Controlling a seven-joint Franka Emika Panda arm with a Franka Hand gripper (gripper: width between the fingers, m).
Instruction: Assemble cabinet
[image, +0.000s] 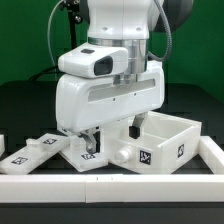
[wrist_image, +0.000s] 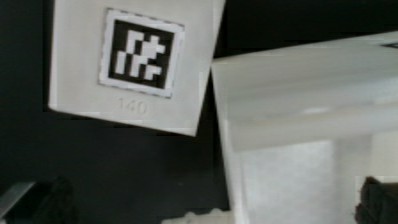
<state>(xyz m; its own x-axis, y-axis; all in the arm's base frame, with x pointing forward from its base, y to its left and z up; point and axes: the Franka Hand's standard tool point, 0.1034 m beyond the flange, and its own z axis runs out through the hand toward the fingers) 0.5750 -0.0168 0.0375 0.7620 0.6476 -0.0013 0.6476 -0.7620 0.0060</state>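
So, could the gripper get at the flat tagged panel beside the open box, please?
Probably yes: the gripper hangs low beside the panel, with nothing visible between; the box sits aside.

- On the flat white plastic panel (wrist_image: 134, 90), a black-and-white square tag (wrist_image: 143, 52) shows a coded pattern and no letters. The faint small print beneath it reads 140.
- On the open white plastic box (image: 163, 155), two such tags carry no words.

The cabinet body (image: 165, 148) lies at the exterior view's right, loose panels (image: 38, 152) at the view's left.
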